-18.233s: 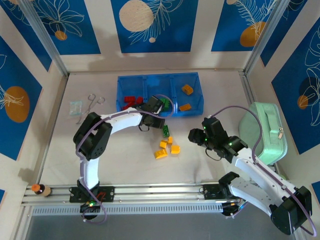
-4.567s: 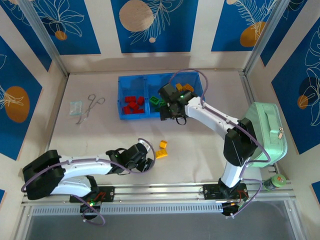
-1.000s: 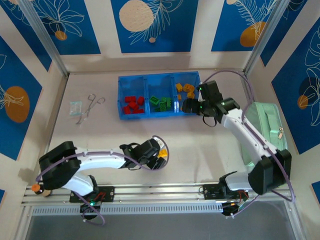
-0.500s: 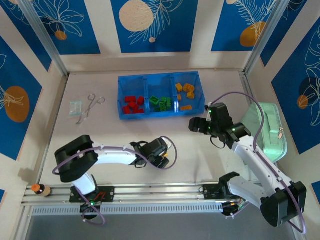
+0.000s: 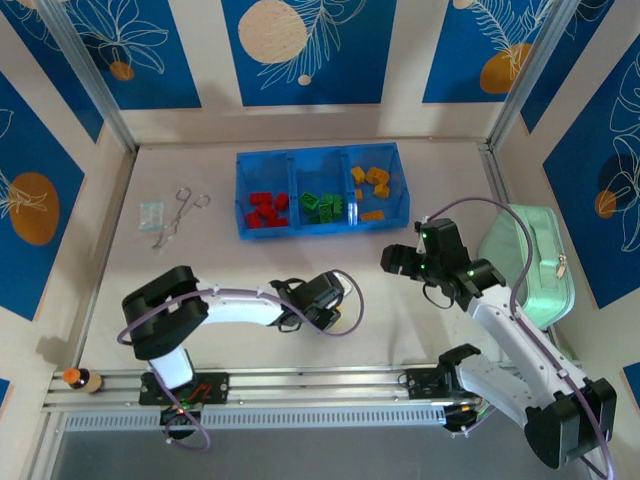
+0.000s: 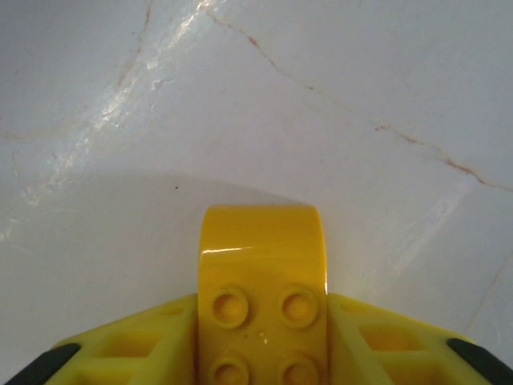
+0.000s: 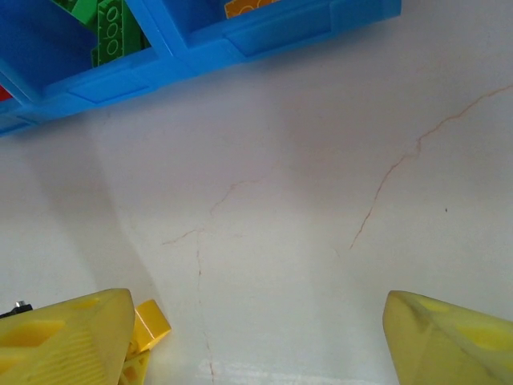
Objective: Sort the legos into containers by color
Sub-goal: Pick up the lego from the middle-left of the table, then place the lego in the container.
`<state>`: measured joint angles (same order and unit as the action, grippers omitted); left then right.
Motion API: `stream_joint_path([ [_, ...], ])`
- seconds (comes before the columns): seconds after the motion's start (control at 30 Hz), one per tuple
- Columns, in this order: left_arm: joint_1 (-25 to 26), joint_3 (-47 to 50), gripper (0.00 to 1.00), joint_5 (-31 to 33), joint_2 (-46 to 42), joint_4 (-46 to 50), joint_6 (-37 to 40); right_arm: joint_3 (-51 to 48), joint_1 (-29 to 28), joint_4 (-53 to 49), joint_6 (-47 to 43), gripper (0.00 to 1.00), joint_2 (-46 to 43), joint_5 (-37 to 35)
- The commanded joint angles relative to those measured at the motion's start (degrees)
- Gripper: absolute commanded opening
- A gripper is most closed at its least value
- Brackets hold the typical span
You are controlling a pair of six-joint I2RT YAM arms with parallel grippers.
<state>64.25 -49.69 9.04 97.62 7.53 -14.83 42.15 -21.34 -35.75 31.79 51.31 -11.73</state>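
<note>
Left fingers [image 6: 120,353] pinch yellow brick [image 6: 260,277] between them; right fingers [image 7: 64,335] spread, empty, near blue tray [image 7: 240,44].

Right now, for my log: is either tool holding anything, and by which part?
The left tool grips a yellow lego by its sides, at the studded end. The right tool is open, holding nothing.

On the worktop [image 5: 440,170], a blue tray [image 5: 320,232] sits by the far edge. Forceps [image 5: 180,212] lie toward the left edge, a green case [image 5: 530,265] at the right.
</note>
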Motion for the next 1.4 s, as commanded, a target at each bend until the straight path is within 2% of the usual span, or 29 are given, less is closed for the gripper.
stream_joint_path([
  [0.0, -0.5, -1.8, 0.38, -0.7, 0.9, 1.2, 0.1, -2.4, 0.2, 0.1, 1.6, 0.81, -1.6, 0.2],
  [0.27, -4.1, -7.9, 0.36, -4.6, 0.2, 1.0, -0.4, -7.2, 0.5, 1.1, 2.6, 0.82, -4.6, -0.2],
  [0.53, -8.8, -21.5, 0.36, -7.4, 4.4, 4.8, 1.4, -10.3, 0.5, 1.5, 2.9, 0.82, -8.2, -2.2],
  [0.9, -16.1, -44.9, 0.35, -11.7, 16.9, 11.7, 4.8, -12.8, 0.5, 1.9, 3.8, 0.82, -9.6, -0.8],
  [1.37, -20.6, -73.5, 0.37, -14.2, 34.5, 19.5, 6.5, -13.7, -0.3, 1.8, 3.6, 0.82, -11.0, 0.3],
])
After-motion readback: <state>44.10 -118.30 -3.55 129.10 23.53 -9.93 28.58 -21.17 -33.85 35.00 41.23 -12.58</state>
